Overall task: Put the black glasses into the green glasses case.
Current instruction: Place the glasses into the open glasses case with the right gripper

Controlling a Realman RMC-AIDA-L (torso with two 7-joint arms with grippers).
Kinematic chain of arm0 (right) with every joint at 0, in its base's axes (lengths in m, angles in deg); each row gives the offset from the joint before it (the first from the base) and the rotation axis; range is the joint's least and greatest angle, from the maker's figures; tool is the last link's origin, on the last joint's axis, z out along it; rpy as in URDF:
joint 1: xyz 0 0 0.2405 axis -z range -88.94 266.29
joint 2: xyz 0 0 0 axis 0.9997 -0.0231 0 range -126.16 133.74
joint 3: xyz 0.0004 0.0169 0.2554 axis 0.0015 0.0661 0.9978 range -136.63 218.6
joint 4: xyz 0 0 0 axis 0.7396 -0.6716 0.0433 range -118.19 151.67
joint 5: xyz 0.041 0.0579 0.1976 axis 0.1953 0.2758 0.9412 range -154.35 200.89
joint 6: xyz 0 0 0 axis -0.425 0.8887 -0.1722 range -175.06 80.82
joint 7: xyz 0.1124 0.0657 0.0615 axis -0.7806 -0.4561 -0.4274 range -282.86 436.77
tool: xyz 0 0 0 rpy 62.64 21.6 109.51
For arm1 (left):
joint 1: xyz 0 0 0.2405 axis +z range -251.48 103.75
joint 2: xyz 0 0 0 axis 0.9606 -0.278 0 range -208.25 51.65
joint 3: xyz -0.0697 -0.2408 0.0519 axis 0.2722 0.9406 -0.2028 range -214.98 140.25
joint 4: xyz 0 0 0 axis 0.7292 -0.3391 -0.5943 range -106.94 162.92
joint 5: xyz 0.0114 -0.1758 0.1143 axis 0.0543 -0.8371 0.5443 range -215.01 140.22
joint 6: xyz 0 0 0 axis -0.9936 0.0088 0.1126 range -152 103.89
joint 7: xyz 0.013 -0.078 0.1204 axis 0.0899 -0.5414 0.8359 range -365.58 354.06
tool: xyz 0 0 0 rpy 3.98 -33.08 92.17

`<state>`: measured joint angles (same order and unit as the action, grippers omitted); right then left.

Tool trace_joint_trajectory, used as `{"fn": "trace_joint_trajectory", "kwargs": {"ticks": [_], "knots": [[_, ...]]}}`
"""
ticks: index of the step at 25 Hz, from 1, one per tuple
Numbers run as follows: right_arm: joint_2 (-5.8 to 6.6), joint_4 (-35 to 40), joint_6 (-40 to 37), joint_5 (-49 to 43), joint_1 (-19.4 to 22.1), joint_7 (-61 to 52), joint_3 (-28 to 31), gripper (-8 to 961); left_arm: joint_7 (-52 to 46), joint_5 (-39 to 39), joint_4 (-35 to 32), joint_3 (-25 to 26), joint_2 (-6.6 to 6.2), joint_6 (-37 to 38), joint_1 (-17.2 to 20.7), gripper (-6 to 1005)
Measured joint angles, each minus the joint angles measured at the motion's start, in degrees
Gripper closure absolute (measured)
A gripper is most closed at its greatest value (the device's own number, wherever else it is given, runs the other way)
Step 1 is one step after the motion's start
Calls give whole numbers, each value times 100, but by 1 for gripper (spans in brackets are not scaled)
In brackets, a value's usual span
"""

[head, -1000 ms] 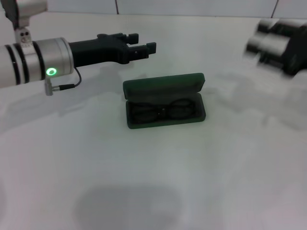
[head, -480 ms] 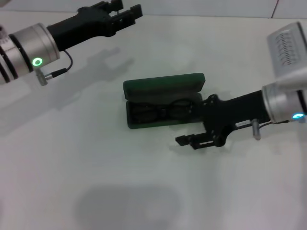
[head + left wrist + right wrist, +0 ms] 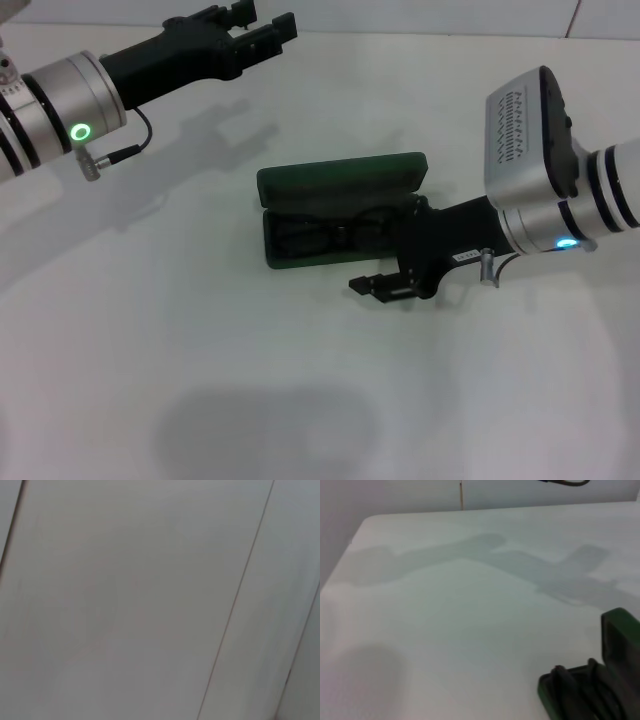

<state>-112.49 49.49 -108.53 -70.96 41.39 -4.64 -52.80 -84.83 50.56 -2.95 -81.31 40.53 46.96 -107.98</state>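
White table (image 3: 300, 400), bare w/ wide room all round. Right hand (image 3: 385, 285) sits half open, holding nothing, touching the case's 4 o'clock corner; a nudge could shove or snap shut the green case (image 3: 342, 210). Black glasses (image 3: 335, 232) already lie inside, lid up. Left hand (image 3: 262, 27) parked at 11 o'clock, wide open.

Both arms are finished in silver metal with black bands and matte black grippers: left gripper (image 3: 262, 25), right gripper (image 3: 385, 285). A green ring light, a blue light, thin cables and what seems a ribbed grey housing are seen.
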Motion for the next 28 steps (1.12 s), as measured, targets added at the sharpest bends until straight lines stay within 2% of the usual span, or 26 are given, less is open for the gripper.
{"fn": "trace_joint_trajectory", "kwargs": {"ticks": [9, 14, 18, 23, 28], "knots": [[0, 40, 661, 147, 15, 22, -285, 424, 11, 8, 0, -18, 4, -71, -27, 288], [1, 53, 660, 168, 15, 28, -312, 424, 13, 11, 0, -18, 1, -71, -26, 288], [39, 241, 169, 165, 89, 35, -195, 425, 15, 12, 0, -18, -8, -71, -4, 287], [124, 836, -750, -10, 588, 89, 686, 425, -67, 155, 10, -19, -56, -71, 23, 287], [197, 1080, -1570, -36, 1171, 349, 2583, 425, -480, 667, 11, -26, -112, -108, -98, 288]]}}
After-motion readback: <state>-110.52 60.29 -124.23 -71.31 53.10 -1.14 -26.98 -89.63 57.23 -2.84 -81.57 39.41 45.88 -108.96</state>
